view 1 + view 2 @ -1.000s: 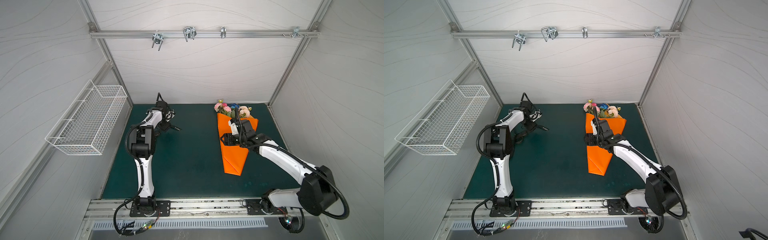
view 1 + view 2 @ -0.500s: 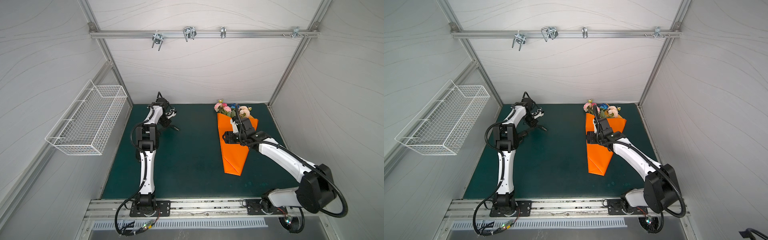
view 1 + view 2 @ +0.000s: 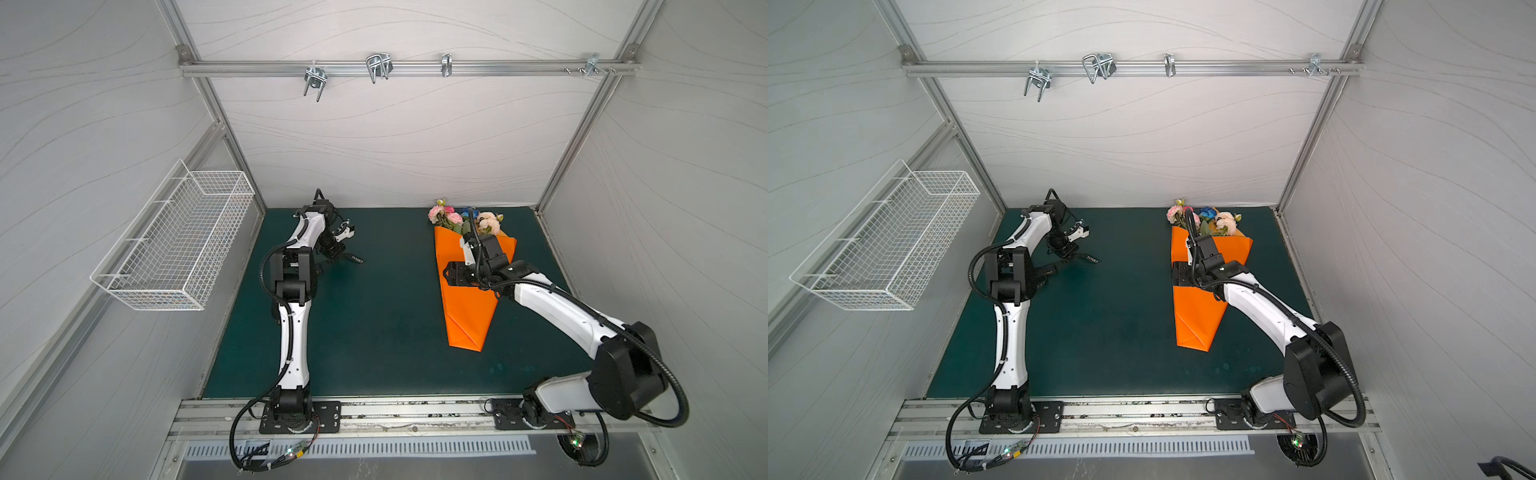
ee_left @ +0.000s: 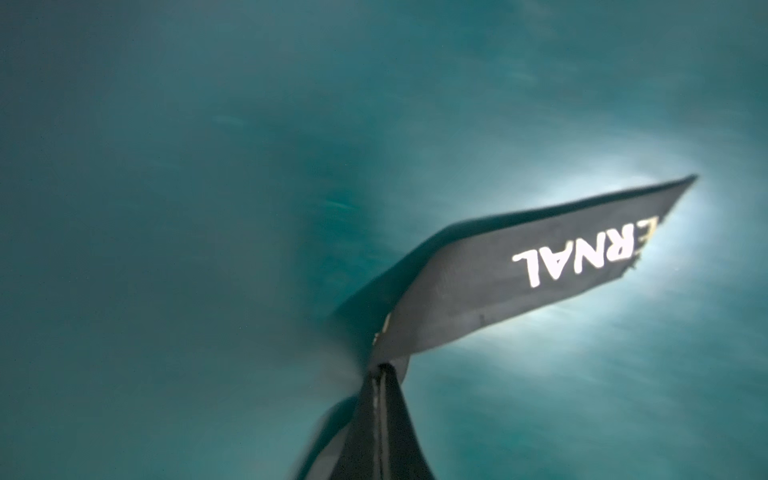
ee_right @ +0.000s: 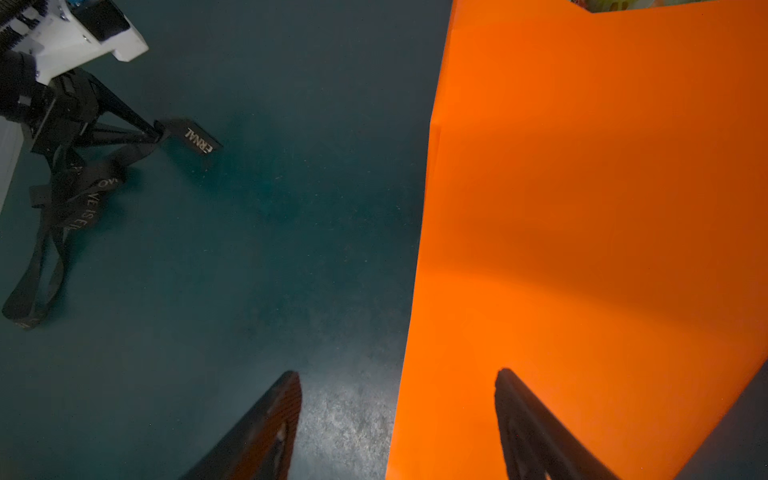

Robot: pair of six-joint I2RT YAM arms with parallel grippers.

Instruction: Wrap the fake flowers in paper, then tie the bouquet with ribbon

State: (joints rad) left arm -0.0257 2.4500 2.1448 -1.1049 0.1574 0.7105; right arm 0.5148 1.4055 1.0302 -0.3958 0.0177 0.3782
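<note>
Left gripper (image 4: pixel 382 371) pinches the black ribbon (image 4: pixel 519 282) near the table's (image 3: pixel 374 332) far left corner.
Right gripper (image 5: pixel 397 374) stands spread over the edge of the orange paper (image 3: pixel 469 307), which wraps the bouquet of fake flowers (image 3: pixel 455 217).

The left arm (image 3: pixel 293 332) stretches forward, the left tool (image 4: pixel 384 368) pinched closed and pointing down. The right arm (image 3: pixel 557 307) bends inward, the right tool (image 5: pixel 397 374) with jaws wide apart.

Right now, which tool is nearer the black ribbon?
Left. The left tool is shut on the black ribbon near its printed end. The right tool hangs open across the green mat, over the orange paper's edge.
</note>
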